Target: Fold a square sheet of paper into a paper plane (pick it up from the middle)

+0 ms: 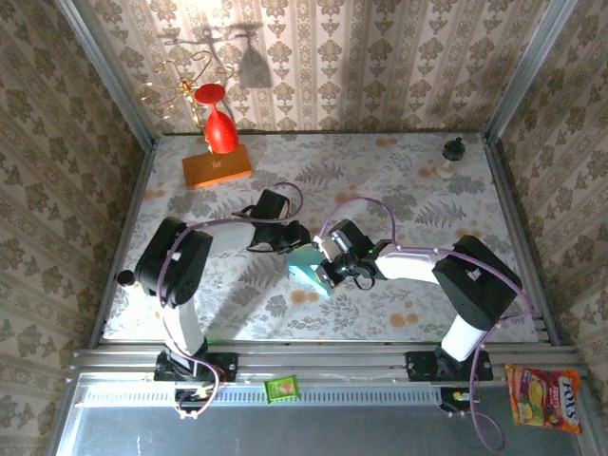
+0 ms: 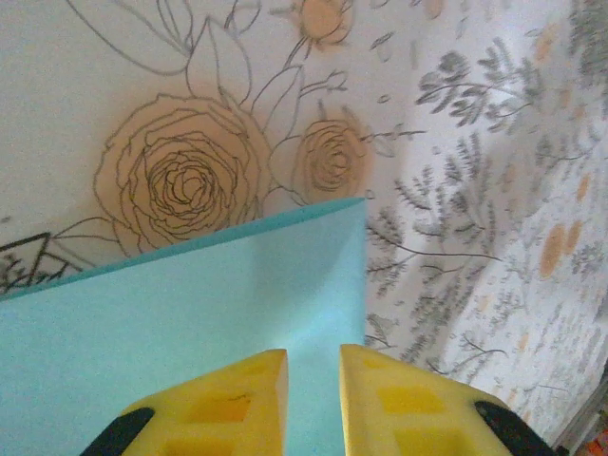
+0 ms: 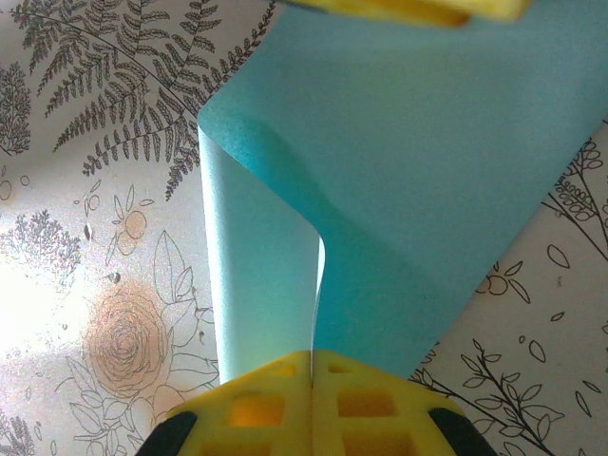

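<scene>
On the desk (image 1: 408, 190), the square sheet of paper (image 3: 427, 142) is pinched, curled, in the closed jaws of the right gripper (image 3: 312, 359). The left gripper (image 2: 313, 356) has its jaws narrowly parted over it. With only 1 firm grip, a slip or a crooked crease could be caused.

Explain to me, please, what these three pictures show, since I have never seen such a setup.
Two robot arms are bolted at the near edge of a flower-patterned table. The overhead picture looks down on both; the other two come from cameras on each wrist, so the yellow fingers at the bottom are that arm's own. On the table are a light-blue paper sheet, an orange block with a red object on it, and a small bottle. The right pincer is shut on a curled edge of the sheet. The left pincer is over the sheet, fingers slightly apart.
</scene>
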Action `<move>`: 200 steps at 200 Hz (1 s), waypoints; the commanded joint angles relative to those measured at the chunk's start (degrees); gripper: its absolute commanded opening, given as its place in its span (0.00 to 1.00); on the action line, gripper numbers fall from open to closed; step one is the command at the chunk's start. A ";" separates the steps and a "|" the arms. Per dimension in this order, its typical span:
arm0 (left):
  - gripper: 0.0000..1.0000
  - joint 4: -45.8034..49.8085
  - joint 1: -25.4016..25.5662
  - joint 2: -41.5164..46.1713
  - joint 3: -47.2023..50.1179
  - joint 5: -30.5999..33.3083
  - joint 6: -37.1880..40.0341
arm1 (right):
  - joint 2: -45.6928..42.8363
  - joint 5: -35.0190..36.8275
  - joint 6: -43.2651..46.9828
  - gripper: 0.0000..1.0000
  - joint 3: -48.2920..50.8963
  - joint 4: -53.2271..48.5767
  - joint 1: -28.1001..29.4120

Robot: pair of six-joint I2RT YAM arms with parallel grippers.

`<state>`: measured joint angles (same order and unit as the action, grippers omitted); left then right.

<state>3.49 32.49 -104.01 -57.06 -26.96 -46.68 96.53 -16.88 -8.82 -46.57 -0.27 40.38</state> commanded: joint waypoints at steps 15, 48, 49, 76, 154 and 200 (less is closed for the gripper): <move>0.20 3.16 -1.82 1.24 2.08 2.50 1.47 | 1.46 -0.12 -0.50 0.07 -1.91 -1.16 -0.21; 0.16 3.68 -1.47 -0.55 1.93 1.96 2.01 | 1.81 -0.09 -0.48 0.07 -2.32 -1.25 -0.22; 0.16 3.66 -1.47 -0.57 1.90 1.94 2.02 | 1.82 -0.09 -0.49 0.07 -2.35 -1.28 -0.22; 0.13 3.81 -1.11 -1.93 1.52 1.53 2.47 | 1.66 0.72 -0.56 0.07 -2.28 -1.09 -0.21; 0.10 4.94 -0.49 -4.36 0.76 0.60 3.82 | 1.91 3.07 -0.93 0.07 -2.31 -1.55 -0.21; 0.10 5.13 -0.32 -4.93 0.68 0.51 3.92 | 2.51 2.40 -0.83 0.07 -2.92 -2.10 -0.22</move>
<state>5.58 31.53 -106.59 -56.62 -27.03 -44.23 97.93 -15.16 -9.23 -48.03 -0.54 40.38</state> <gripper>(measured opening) 0.101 0.074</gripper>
